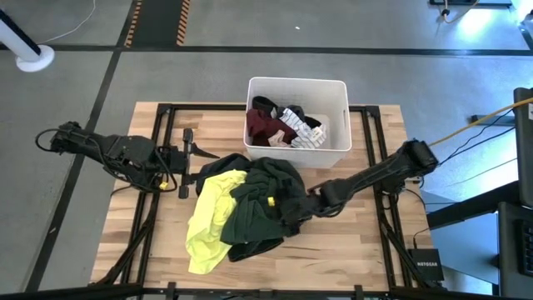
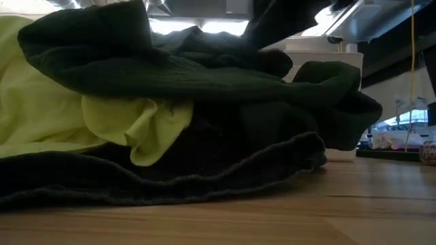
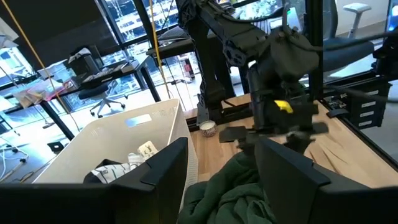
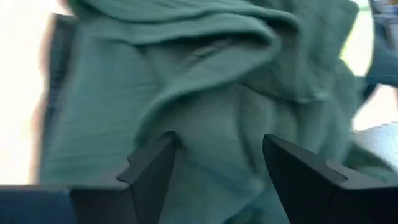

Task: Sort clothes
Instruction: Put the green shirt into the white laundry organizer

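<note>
A dark green garment (image 1: 266,204) lies heaped on the wooden table, partly over a neon yellow garment (image 1: 208,217); both fill the low view (image 2: 191,75). A maroon piece (image 1: 266,125), a black piece (image 1: 265,104) and a black-and-white striped piece (image 1: 301,132) lie in the white bin (image 1: 297,83). My right gripper (image 4: 217,143) is open at the heap's right side (image 1: 287,207). My left gripper (image 3: 221,146) is open and empty at the heap's left side (image 1: 190,158), well above the table, with the green cloth (image 3: 230,193) just ahead of it. My right gripper's open fingers (image 4: 152,165) reach into the folds of the dark green garment (image 4: 217,112) from the table's right side, slanting down. A fold stands between the two fingers. The garment lies on the table. Whether the fingertips press on the cloth, I cannot tell.
The white bin stands at the table's far middle, just behind the heap; it also shows in the left wrist view (image 3: 124,134). Bare wood (image 1: 341,242) lies to the near right and along the near edge. A small cup (image 3: 207,129) stands on the table by the bin.
</note>
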Controlling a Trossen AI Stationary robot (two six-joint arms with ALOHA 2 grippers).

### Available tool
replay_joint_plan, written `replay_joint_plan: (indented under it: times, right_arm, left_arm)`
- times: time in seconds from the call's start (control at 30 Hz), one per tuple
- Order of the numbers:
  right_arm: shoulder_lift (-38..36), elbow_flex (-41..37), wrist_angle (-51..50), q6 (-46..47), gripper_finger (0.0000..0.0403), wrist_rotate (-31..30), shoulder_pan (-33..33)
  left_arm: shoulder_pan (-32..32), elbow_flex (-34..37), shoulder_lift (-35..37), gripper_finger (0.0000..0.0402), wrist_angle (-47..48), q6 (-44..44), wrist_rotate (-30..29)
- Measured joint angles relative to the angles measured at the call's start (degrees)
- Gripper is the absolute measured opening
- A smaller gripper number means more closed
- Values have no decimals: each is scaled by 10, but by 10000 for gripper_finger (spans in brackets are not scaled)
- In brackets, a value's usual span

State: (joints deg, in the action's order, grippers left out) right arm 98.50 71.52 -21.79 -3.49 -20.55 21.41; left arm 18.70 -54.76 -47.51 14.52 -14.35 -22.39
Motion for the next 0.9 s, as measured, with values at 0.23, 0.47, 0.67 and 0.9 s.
replay_joint_plan:
  times: [0.23,0.47,0.67,0.9]
  right_arm:
    - [30,0,19,-33,260,-40,-12]
    - [56,1,21,-30,258,13,-27]
    - [56,6,13,-30,172,13,-27]
    - [50,40,-49,-45,20,6,-27]
  left_arm:
    - [0,0,0,182,1,0,0]
    - [0,0,0,182,1,0,0]
    - [0,0,0,182,1,0,0]
    - [0,0,0,182,1,0,0]
